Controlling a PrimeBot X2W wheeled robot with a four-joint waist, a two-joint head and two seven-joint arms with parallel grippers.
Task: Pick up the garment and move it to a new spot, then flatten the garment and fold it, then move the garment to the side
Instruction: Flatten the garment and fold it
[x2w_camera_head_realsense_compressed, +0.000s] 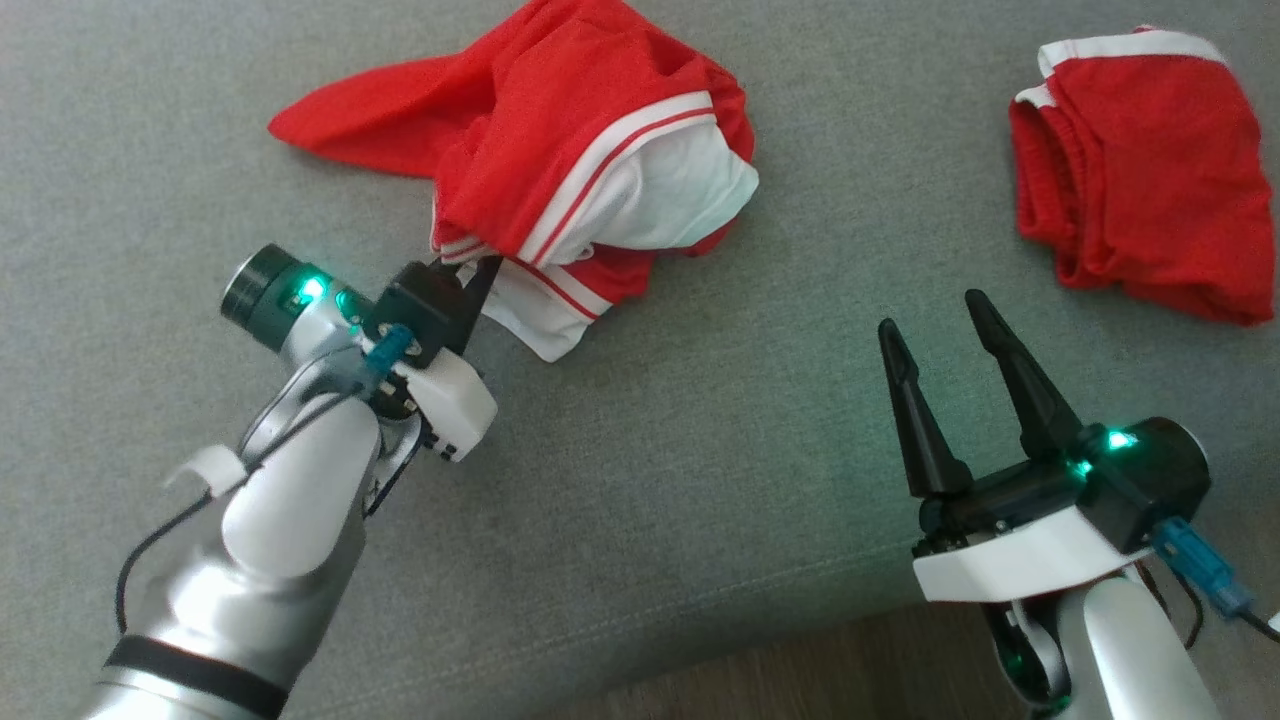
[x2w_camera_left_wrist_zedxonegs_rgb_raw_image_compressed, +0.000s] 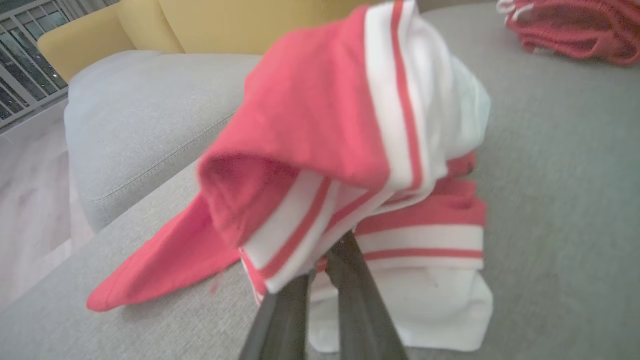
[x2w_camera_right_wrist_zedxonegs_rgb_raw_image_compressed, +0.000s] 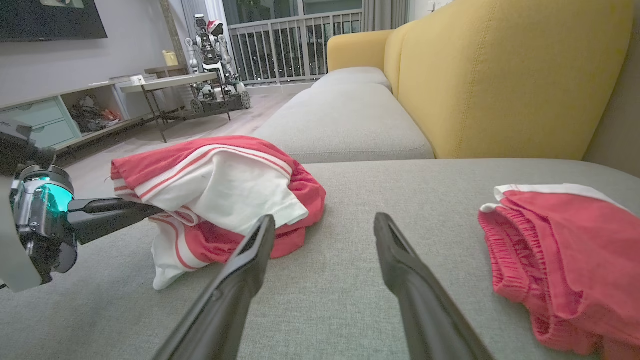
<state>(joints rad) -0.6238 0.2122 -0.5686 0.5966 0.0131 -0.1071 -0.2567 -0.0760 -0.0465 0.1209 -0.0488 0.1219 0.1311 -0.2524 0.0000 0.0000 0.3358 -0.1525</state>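
The garment (x2w_camera_head_realsense_compressed: 560, 150) is a crumpled red and white striped piece lying on the grey sofa seat (x2w_camera_head_realsense_compressed: 700, 450), towards the far left. My left gripper (x2w_camera_head_realsense_compressed: 470, 272) is shut on the garment's near white-and-red striped edge (x2w_camera_left_wrist_zedxonegs_rgb_raw_image_compressed: 295, 260); the two dark fingers (x2w_camera_left_wrist_zedxonegs_rgb_raw_image_compressed: 345, 295) meet under the fabric. In the right wrist view the same garment (x2w_camera_right_wrist_zedxonegs_rgb_raw_image_compressed: 215, 195) bunches at the left with the left gripper (x2w_camera_right_wrist_zedxonegs_rgb_raw_image_compressed: 145, 210) pinching it. My right gripper (x2w_camera_head_realsense_compressed: 935, 325) stands open over bare cushion at the lower right, holding nothing, its fingers (x2w_camera_right_wrist_zedxonegs_rgb_raw_image_compressed: 400, 260) wide apart.
A second red garment with a white waistband (x2w_camera_head_realsense_compressed: 1130, 170) lies folded at the far right of the seat. The sofa's front edge and wooden floor (x2w_camera_head_realsense_compressed: 760, 670) run along the bottom. A yellow backrest (x2w_camera_right_wrist_zedxonegs_rgb_raw_image_compressed: 500, 75) rises behind, and another grey cushion (x2w_camera_left_wrist_zedxonegs_rgb_raw_image_compressed: 145, 120) adjoins.
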